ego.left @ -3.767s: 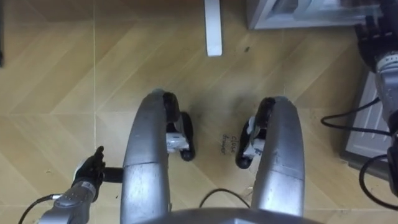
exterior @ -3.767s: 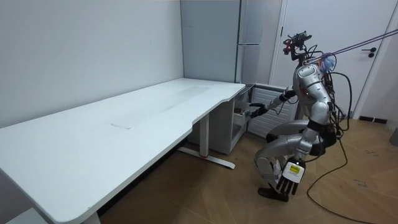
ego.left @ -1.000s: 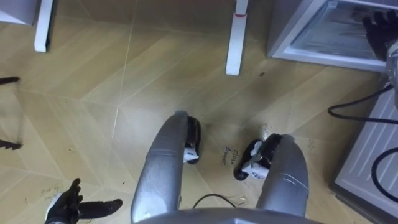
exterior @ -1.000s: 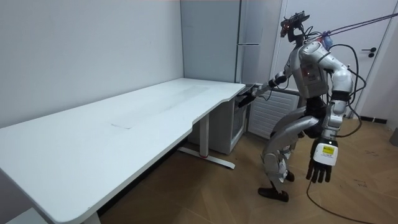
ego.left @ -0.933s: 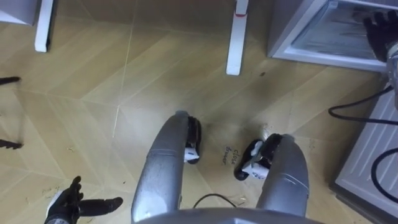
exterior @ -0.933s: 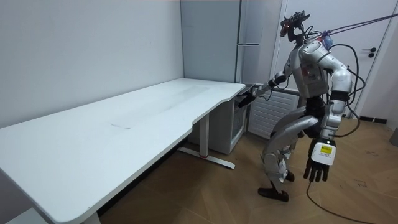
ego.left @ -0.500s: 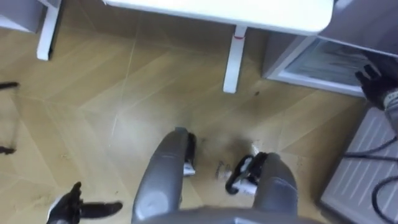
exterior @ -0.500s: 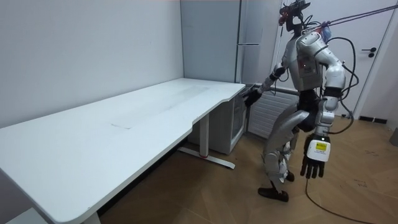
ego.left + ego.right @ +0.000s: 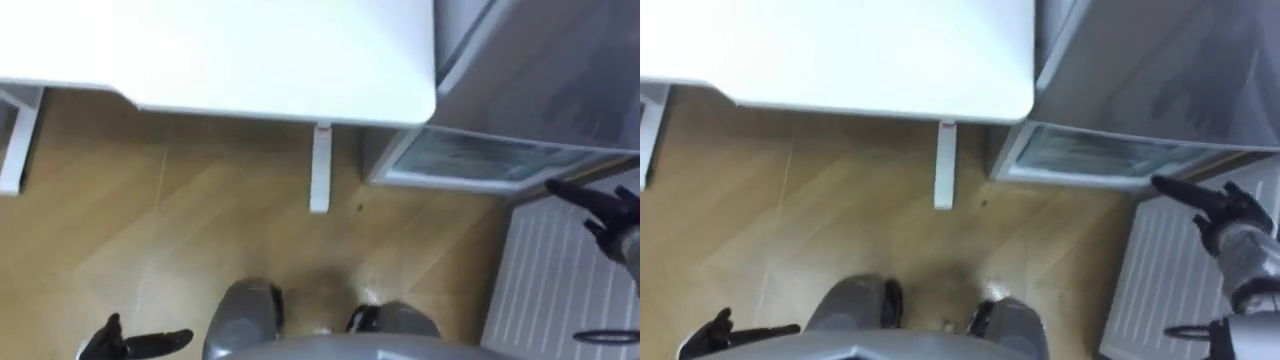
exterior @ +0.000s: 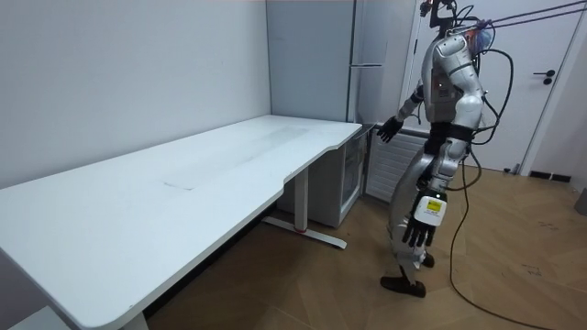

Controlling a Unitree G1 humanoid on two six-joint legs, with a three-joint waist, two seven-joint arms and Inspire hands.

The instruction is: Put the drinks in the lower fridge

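Fingers of the right hand (image 9: pixel 1223 214) are straight and spread apart, clamped on nothing, held out in the air. Just beyond their tips we find the lower fridge (image 9: pixel 480 158), low by the floor, its glassy, pale-framed front turned our way. Beneath and behind those fingers runs a white ribbed panel (image 9: pixel 555 290), which hems in that side. Beyond them rises the tall grey fridge body (image 10: pixel 367 55). Where the drinks are we cannot tell.

The left hand (image 10: pixel 422 225) hangs low at the robot's side, its fingers likewise straight and apart, holding nothing, with the bare wooden floor (image 9: pixel 200 220) all round them.

To the left of the right fingers, the white tabletop (image 9: pixel 250 50) ends in a rounded corner that stops just short of the fridge; we see only a narrow gap between the two. From that corner the tabletop's near edge runs off leftward, well ahead of the left fingers. One white table leg (image 9: pixel 320 175) stands under that edge near the corner, between the left fingers and the fridge, and it is the only thing we see standing on that stretch of floor.

From the room view we see the robot upright at the tabletop's end, facing the fridge, with open floor behind it.
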